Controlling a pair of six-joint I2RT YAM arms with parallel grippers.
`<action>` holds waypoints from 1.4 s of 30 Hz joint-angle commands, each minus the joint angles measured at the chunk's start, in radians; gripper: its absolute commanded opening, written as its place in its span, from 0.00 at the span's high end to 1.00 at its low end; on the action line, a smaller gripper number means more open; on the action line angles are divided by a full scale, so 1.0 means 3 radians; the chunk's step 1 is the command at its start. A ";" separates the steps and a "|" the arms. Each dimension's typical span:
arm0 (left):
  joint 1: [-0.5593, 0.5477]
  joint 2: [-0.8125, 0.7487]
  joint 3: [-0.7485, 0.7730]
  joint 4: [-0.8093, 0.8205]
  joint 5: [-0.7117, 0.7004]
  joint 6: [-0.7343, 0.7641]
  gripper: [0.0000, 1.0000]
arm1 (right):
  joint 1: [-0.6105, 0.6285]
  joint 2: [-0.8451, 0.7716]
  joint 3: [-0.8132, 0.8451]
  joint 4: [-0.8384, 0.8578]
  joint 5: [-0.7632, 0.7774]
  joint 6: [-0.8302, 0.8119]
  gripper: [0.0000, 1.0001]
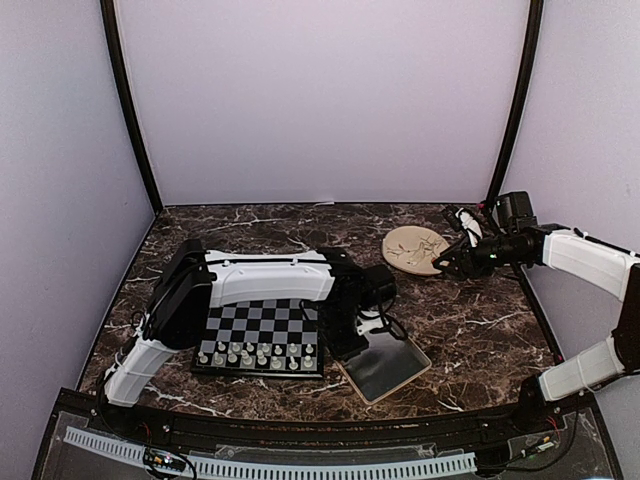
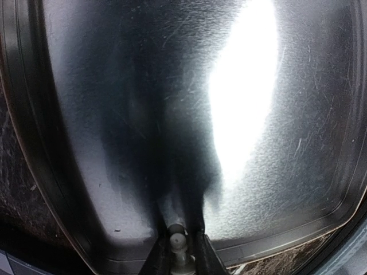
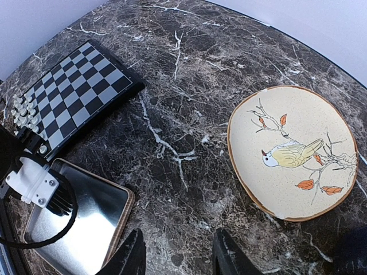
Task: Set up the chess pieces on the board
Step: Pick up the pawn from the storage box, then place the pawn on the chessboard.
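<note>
1. A dark brown marble-patterned table with white veins (image 1: 470, 320) fills the booth, with pale lilac walls (image 1: 320, 90) around it.
2. The flat black-and-grey checkered chessboard (image 1: 270, 318) lies on the left half of the table, partly under the white left arm (image 1: 265, 278) that stretches across it.
3. The small cream chess pieces (image 1: 255, 354) stand in two rows along the board's near edge. The far squares are bare.
4. Just beside the board's near right corner sits a square shiny metal tray with a pale wooden rim (image 1: 395, 372), turned at an angle.
5. The left gripper (image 2: 179, 252) is down low over that tray. Its dark fingers stand narrow, pinched on a lone cream chess piece (image 2: 176, 242) (only its rounded top shows in the wrist view).
6. The tray floor there shows a broad white glare and the gripper's own dark shadow.
7. A round beige plate painted with a yellow bird on a twig (image 1: 410, 248) rests well to the right, towards the back.
8. The right gripper (image 3: 178, 258) hovers beside the plate's near right edge, above bare marble. Its two fingers are parted with nothing between them.
</note>
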 commanded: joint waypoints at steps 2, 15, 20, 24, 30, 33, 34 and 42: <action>-0.0007 0.0146 0.0073 -0.0158 -0.0065 -0.0045 0.88 | -0.0017 -0.0015 -0.0019 0.0053 -0.0055 -0.0035 0.60; 0.0051 0.0251 0.0245 -0.0138 0.0107 -0.0098 0.97 | -0.0017 -0.0027 -0.0014 0.0041 -0.0063 -0.0023 0.59; 0.0072 0.0159 0.0374 -0.0007 0.0259 -0.0085 0.99 | -0.0017 -0.0040 -0.0013 0.0033 -0.0069 -0.0021 0.60; 0.0122 -0.0020 0.0362 0.0204 0.0312 -0.0007 1.00 | -0.0017 -0.0085 -0.0010 -0.0001 -0.0066 -0.0027 0.60; 0.0207 -0.0659 -0.0568 0.1288 0.0302 0.0078 1.00 | -0.0016 -0.0114 -0.0027 -0.0027 -0.0017 -0.0028 0.59; 0.0299 -0.1075 -0.1200 0.1938 0.0305 0.0007 1.00 | -0.0017 -0.0101 -0.0025 -0.0029 0.0005 -0.0024 0.59; 0.0341 -0.1211 -0.1430 0.2139 0.0311 -0.0025 1.00 | -0.0017 -0.0092 -0.0028 -0.0029 0.0012 -0.0018 0.59; 0.0700 -0.2429 -0.3276 0.4145 0.0368 -0.0402 0.99 | -0.0017 0.0082 -0.0005 -0.0053 -0.0023 -0.0010 0.58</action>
